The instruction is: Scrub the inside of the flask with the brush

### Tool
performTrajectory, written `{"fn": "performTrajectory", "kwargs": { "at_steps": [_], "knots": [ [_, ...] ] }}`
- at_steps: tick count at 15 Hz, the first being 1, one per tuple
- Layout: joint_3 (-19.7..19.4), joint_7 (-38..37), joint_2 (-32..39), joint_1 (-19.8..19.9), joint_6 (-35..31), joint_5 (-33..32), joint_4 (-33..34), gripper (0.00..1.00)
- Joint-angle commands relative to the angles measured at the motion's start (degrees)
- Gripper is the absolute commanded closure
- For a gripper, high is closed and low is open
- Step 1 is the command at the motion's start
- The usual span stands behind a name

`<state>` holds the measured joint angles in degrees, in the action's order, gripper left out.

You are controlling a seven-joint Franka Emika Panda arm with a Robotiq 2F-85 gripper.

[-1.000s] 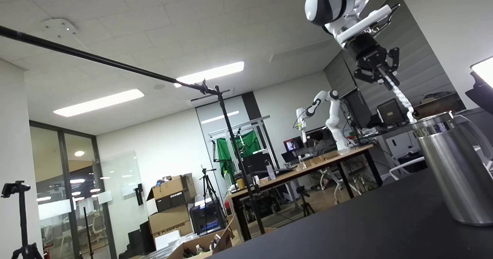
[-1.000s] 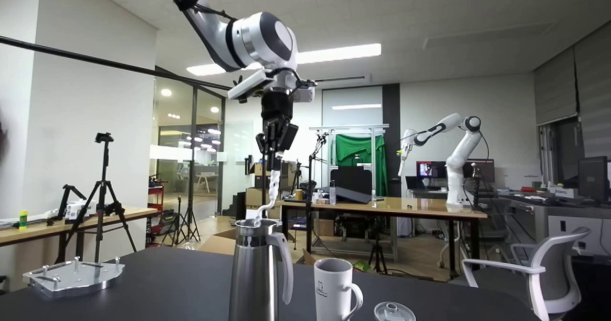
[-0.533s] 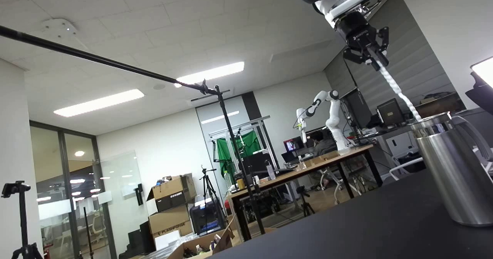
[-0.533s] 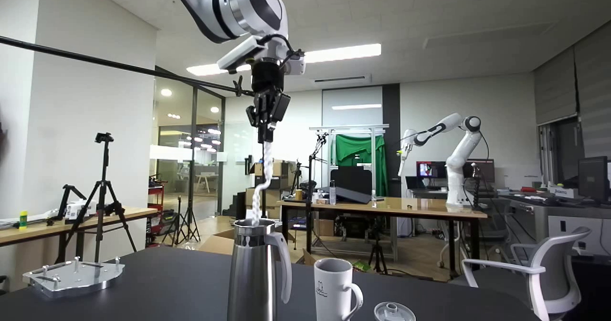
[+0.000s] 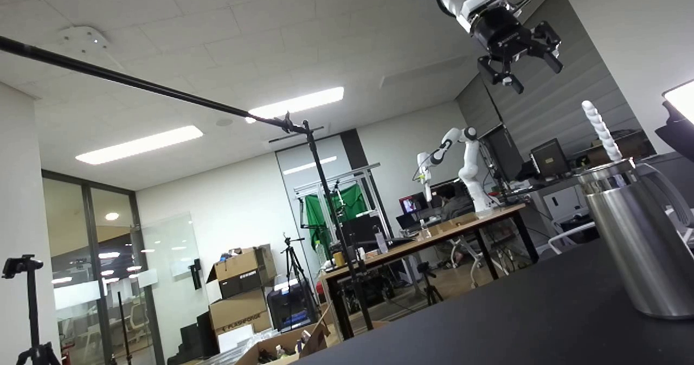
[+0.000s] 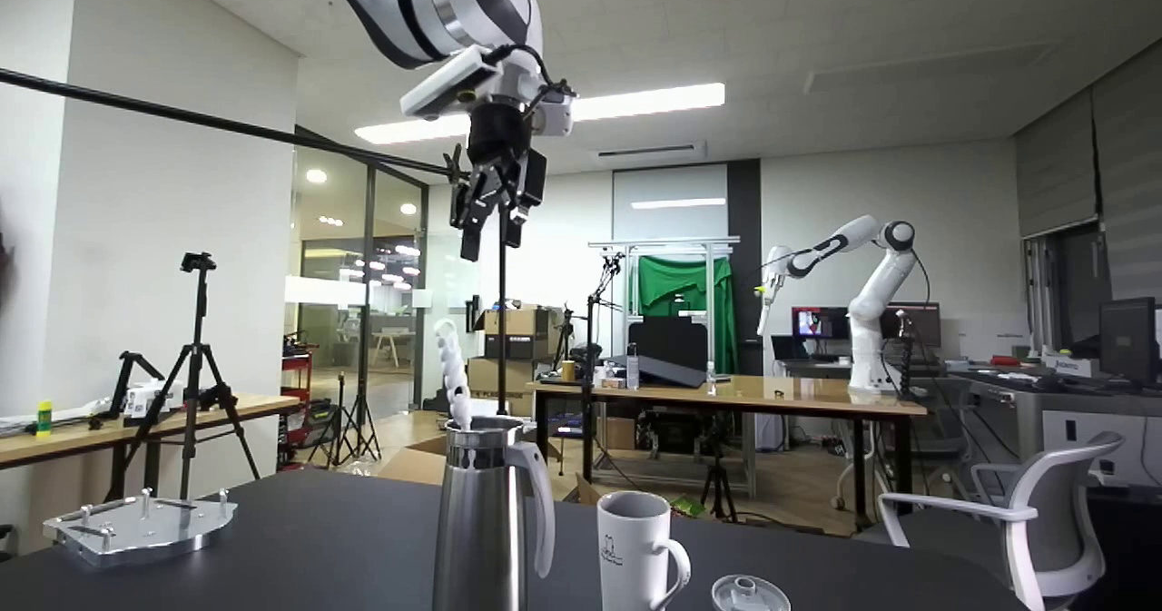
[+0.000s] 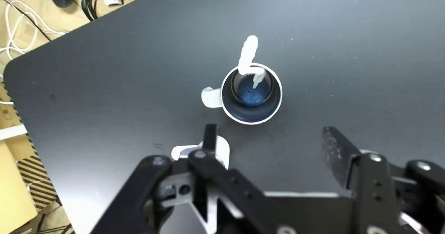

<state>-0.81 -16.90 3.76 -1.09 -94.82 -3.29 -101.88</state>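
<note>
The steel flask stands upright on the dark table, its handle to one side; an exterior view shows the flask beside a white mug. The brush rests inside it, its white twisted handle sticking out above the rim at a tilt. Looking down in the wrist view, I see blue bristles deep in the flask and the handle leaning over the rim. My gripper hangs above, apart from the brush. Its jaws are spread with nothing between the fingertips.
On the same table are the white mug, close beside the flask, and a clear lid. A metal plate with posts sits at the table's left side in an exterior view. A black boom pole crosses behind the arm.
My gripper rose, drawing the brush partly up out of the flask. Then the jaws parted, and the brush dropped lower into the flask, its handle now leaning a different way.
</note>
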Motion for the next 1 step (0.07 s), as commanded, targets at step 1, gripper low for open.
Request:
{"fn": "performTrajectory", "kwargs": {
  "at_steps": [1],
  "knots": [
    [0.2, 0.08, 0.02, 0.19, 0.23, -0.01, 0.13, 0.19]
  ]
}}
